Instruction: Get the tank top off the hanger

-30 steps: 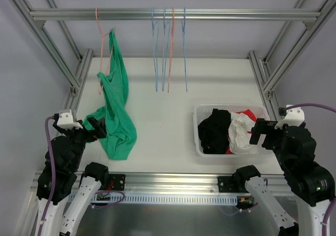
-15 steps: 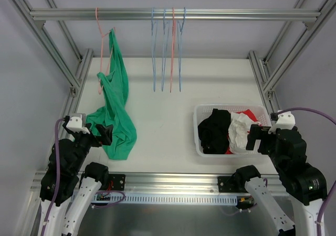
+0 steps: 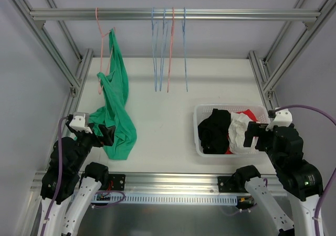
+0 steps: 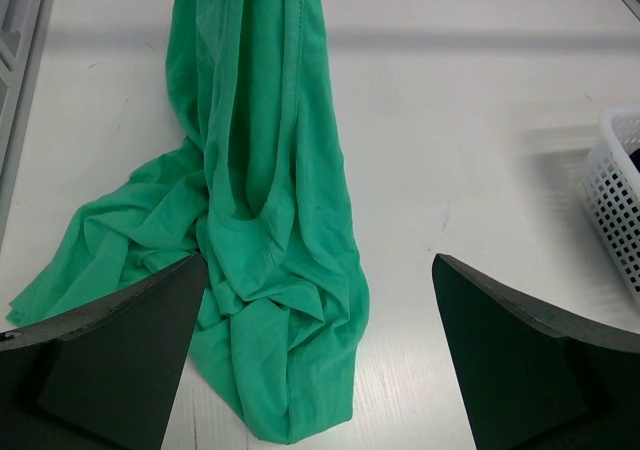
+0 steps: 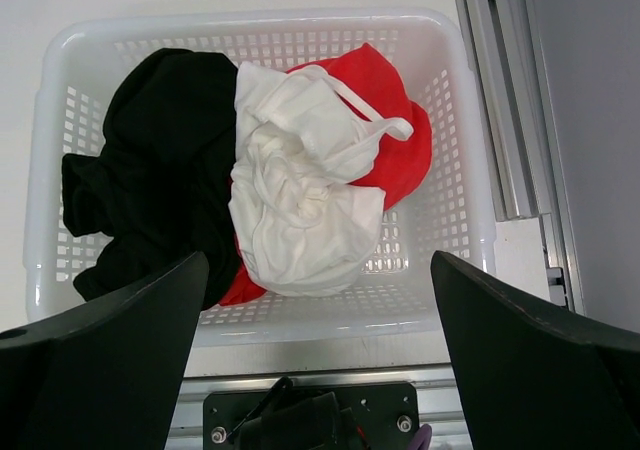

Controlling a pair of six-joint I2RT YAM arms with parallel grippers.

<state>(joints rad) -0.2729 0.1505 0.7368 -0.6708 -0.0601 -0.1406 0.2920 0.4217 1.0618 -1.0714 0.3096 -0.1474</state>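
The green fabric tank top (image 3: 116,97) hangs from the pink wire hanger (image 3: 100,63) at the rear left, its hem pooled on the white table (image 3: 163,126) near the left edge. The left gripper (image 4: 318,260) gapes wide over that hem. The right gripper (image 5: 318,260), equally wide, hovers above the white plastic mesh basket (image 5: 250,15) — a broad stretch of tabletop separates garment and basket.

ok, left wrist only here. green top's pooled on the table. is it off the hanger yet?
Observer: No. The tank top has its upper end hooked on the pink hanger on the rail.
Operator: right arm?
Observer: The right gripper hovers open over the basket, holding nothing.
Operator: what's in the basket?
Observer: A black garment, a white garment and a red garment.
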